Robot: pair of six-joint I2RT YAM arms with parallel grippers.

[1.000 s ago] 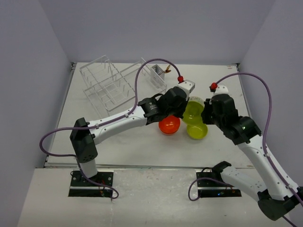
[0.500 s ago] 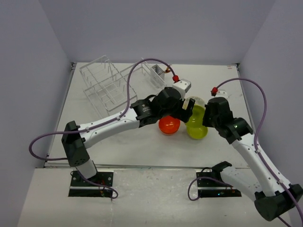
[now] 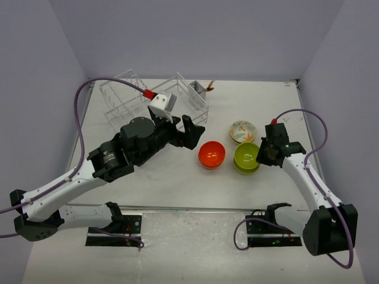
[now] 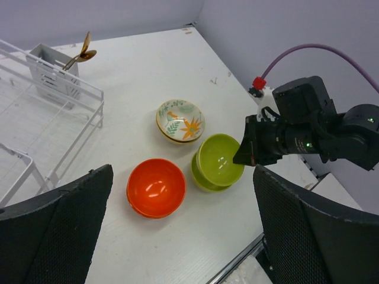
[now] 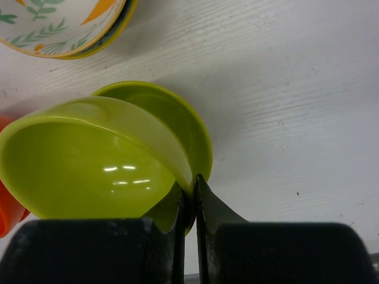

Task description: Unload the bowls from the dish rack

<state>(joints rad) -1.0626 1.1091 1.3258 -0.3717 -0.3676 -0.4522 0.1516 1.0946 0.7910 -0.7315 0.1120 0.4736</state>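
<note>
My right gripper is shut on the rim of a lime-green bowl, which leans tilted inside a second lime-green bowl. From above, that green pair stands between an orange bowl and my right gripper. A cream leaf-patterned bowl rests just behind them. My left gripper is open and holds nothing, raised above the table between the dish rack and the orange bowl. No bowls show in the rack.
A small grey cutlery basket with a gold utensil in it hangs on the rack's right end. The right arm's purple cable loops over the table's right side. The table's front edge runs near the arm bases.
My left gripper has opened, let go of the lime-green bowl and drawn back left toward the rack. The right gripper has lowered its lime-green bowl into the other green one.
</note>
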